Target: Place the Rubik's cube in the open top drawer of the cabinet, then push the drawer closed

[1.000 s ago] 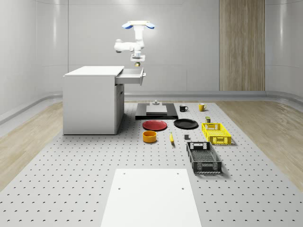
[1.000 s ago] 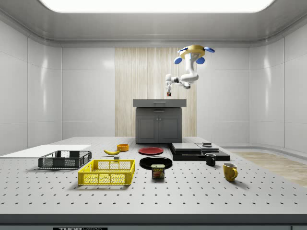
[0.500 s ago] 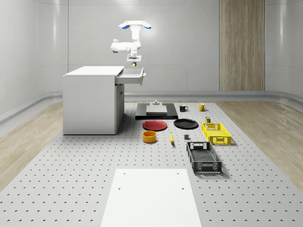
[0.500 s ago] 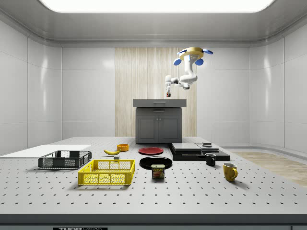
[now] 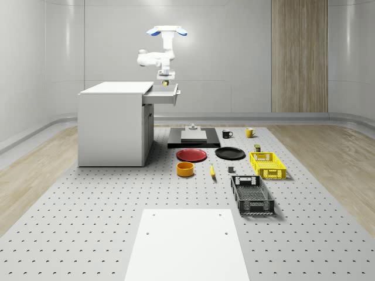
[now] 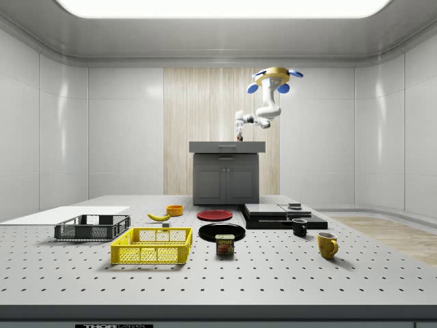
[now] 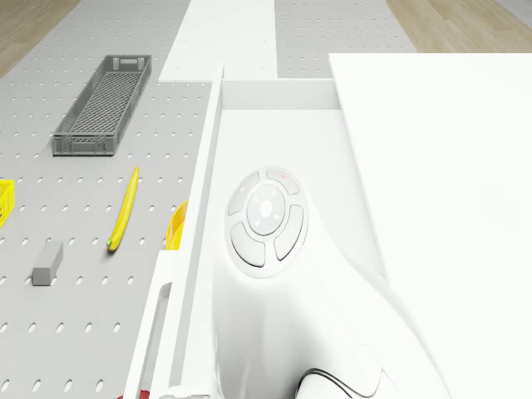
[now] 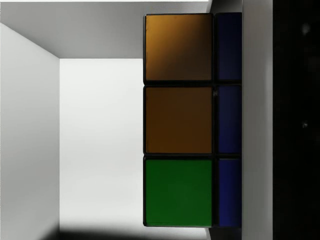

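The drone hovers over the open top drawer of the white cabinet. Its arm reaches down, and the gripper hangs just above the drawer, shut on the Rubik's cube. From the side, the drone sits above and to the right of the cabinet, with the gripper at the cabinet top. In the wrist view the Rubik's cube shows orange, green and blue tiles beside a dark finger, over the drawer's white floor. The drone view looks down the arm into the drawer.
On the floor beside the cabinet lie a red plate, a black plate, an orange bowl, a banana, a yellow crate, a grey crate and two mugs. A black-and-white platform stands behind them.
The drone has shifted slightly to the whole-scene view's left, bringing the gripper and the cube over the drawer. The gripper now hangs lower, close to the drawer's opening.
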### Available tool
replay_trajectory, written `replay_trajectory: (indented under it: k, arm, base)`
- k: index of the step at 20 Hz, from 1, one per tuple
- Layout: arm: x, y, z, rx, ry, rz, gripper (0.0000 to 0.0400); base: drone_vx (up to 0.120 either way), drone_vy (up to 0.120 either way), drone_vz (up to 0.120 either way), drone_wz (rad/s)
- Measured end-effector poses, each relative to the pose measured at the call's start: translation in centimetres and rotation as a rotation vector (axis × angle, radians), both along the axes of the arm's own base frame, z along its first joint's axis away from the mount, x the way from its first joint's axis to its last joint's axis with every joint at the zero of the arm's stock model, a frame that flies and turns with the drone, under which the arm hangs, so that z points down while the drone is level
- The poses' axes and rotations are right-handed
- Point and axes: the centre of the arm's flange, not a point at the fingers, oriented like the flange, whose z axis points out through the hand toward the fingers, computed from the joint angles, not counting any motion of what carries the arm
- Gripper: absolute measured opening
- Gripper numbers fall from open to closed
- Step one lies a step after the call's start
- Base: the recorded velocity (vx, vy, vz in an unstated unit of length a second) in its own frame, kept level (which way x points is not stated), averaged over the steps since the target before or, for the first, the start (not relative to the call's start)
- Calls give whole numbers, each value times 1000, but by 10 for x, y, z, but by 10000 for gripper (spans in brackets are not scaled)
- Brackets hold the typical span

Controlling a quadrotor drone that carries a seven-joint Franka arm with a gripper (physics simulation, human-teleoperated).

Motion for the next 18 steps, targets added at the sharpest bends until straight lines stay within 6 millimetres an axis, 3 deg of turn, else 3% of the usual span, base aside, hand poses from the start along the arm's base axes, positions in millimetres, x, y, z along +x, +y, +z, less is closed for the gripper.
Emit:
replay_trajectory:
  k: [18]
  arm:
    - [0,12,71,0,0,0,325]
  base:
    - [0,0,0,0]
